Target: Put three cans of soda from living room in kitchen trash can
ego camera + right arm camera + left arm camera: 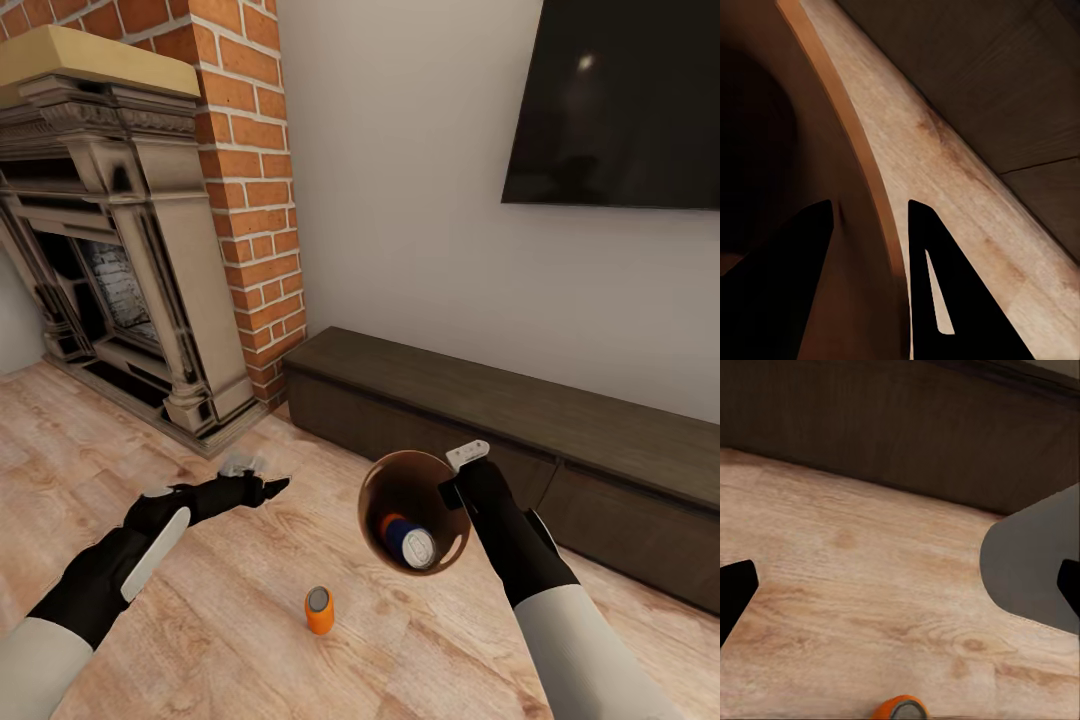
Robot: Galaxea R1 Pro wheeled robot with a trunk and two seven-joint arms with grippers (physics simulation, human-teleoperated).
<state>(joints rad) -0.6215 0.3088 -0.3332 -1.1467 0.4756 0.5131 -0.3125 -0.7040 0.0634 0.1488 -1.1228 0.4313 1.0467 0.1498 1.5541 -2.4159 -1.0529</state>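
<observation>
My right gripper (452,492) is shut on the rim of the tash can (385,480), holding it tilted above the floor with its brown inside facing me. A dark blue can of soda (410,540) lies inside it, with a bit of an orange can (385,523) beside it. Another orange can (319,610) stands upright on the wood floor between my arms. My left gripper (265,482) hovers open left of the bin, above and beyond that can. The left wrist view shows the bin's pale grey outside (1031,562) and the orange can's top (900,709). In the right wrist view the fingers (945,285) straddle the bin's rim (862,172).
The long low dark wood cabinet (560,420) runs along the wall just behind the bin. A brick fireplace (130,250) stands at the left and a black TV (620,100) hangs at the upper right. Light wood floor (220,640) spreads around the standing can.
</observation>
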